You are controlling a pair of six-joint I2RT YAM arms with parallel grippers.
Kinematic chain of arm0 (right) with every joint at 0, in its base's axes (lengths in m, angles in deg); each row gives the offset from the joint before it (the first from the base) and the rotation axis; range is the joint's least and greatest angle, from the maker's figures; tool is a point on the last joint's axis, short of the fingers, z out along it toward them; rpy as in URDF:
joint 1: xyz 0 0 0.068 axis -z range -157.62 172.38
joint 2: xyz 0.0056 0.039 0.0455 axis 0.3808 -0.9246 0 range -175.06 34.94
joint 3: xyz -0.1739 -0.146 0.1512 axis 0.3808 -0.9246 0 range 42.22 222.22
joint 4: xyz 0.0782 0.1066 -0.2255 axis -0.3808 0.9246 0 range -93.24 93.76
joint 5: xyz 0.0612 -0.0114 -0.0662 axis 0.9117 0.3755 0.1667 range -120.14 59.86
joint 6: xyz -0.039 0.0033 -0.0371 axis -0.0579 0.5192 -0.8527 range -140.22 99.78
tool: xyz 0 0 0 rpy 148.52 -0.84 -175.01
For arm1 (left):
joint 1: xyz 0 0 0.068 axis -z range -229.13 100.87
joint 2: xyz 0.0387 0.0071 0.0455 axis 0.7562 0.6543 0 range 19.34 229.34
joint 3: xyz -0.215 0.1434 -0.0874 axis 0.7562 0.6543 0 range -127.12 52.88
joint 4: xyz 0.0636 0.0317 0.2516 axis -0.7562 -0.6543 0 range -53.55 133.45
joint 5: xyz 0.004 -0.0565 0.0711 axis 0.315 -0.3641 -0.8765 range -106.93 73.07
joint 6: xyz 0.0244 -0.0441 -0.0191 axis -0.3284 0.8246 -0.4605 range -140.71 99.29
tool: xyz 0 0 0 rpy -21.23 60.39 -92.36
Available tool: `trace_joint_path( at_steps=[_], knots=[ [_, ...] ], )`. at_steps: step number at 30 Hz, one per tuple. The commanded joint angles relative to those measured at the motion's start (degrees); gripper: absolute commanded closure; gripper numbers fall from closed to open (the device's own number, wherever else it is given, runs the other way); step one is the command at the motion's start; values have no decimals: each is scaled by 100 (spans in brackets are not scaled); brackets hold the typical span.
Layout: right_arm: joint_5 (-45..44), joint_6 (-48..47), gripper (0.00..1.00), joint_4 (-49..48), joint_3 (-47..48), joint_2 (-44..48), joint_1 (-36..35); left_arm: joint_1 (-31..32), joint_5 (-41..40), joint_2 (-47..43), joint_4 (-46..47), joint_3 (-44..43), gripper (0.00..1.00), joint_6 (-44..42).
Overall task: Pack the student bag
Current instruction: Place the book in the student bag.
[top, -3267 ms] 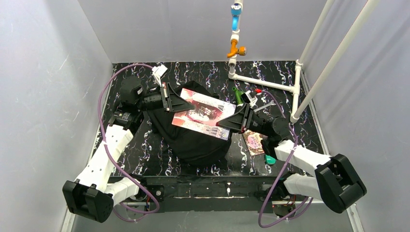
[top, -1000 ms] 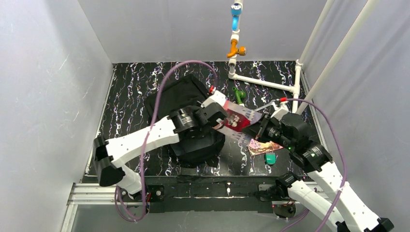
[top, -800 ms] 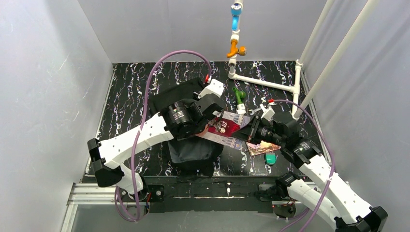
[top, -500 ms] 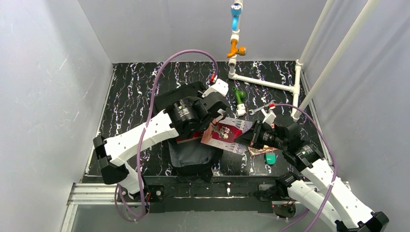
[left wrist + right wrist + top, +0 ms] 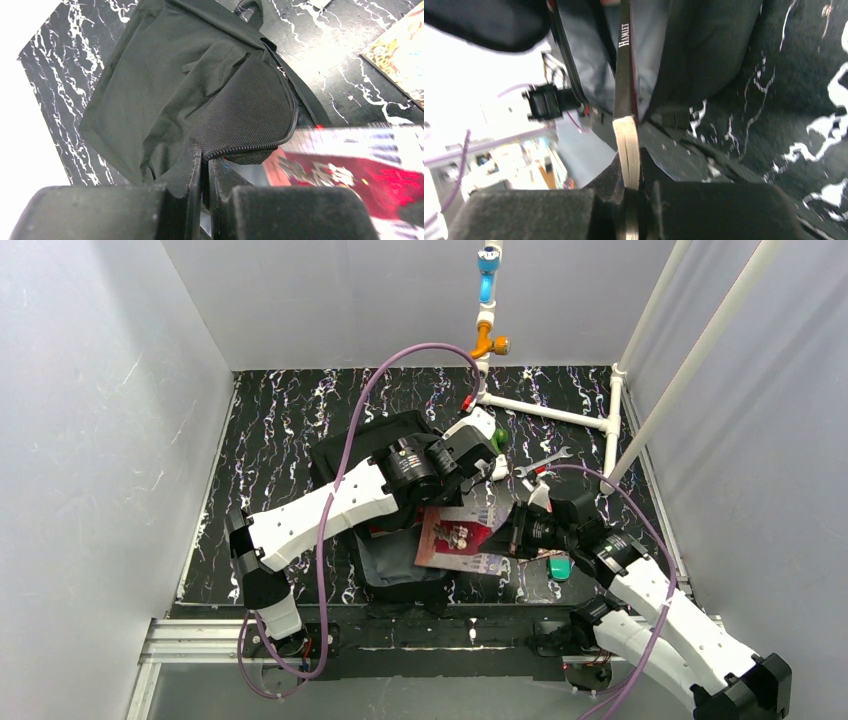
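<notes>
The student bag (image 5: 350, 455) lies black and soft at mid-table, its zipped mouth facing the near edge and showing grey lining (image 5: 385, 552). My left gripper (image 5: 205, 156) is shut on the zipper rim of the student bag (image 5: 200, 90) and holds that rim up. A red-and-white paperback (image 5: 460, 538) is held cover up at the mouth. My right gripper (image 5: 630, 167) is shut on its near end, at the right (image 5: 515, 535) in the top view. The spine (image 5: 624, 60) reads HAMLET, and the far end reaches between the grey lining walls (image 5: 594, 55).
A second book (image 5: 400, 50) lies flat right of the bag, mostly hidden under my right arm in the top view. A teal object (image 5: 560, 567), a wrench (image 5: 545, 458) and a white pipe frame (image 5: 545, 412) occupy the right side. Grey walls enclose the table.
My left gripper has pulled the bag's rim up and towards the back right. My right gripper has carried the book down and left, cover up, to the mouth.
</notes>
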Motion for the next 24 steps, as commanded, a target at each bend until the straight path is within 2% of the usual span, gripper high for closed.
trace_joint_path(
  at_steps=[1,4,8,14,17,19,24],
  knots=[
    [-805,1194,99,-2417,-182,-261,-1,-54,244,-129,-98,-202,100,277],
    [-1312,1275,99,-2976,64,-1027,104,-86,418,-217,-292,8,100,564],
    [-867,1254,99,-3682,609,-2251,424,-106,598,-458,-438,421,100,900],
    [-475,482,99,-3170,1508,-3045,526,-167,852,-651,-378,707,100,1223],
    [-21,717,99,-3403,1205,-3104,522,-183,1096,-636,-110,747,100,1228],
    [91,1080,99,-3939,790,-3009,449,-203,1203,-600,50,708,100,1185],
    [-647,1877,99,-5113,50,-2791,-26,-257,1490,-395,218,361,100,1098]
  ],
)
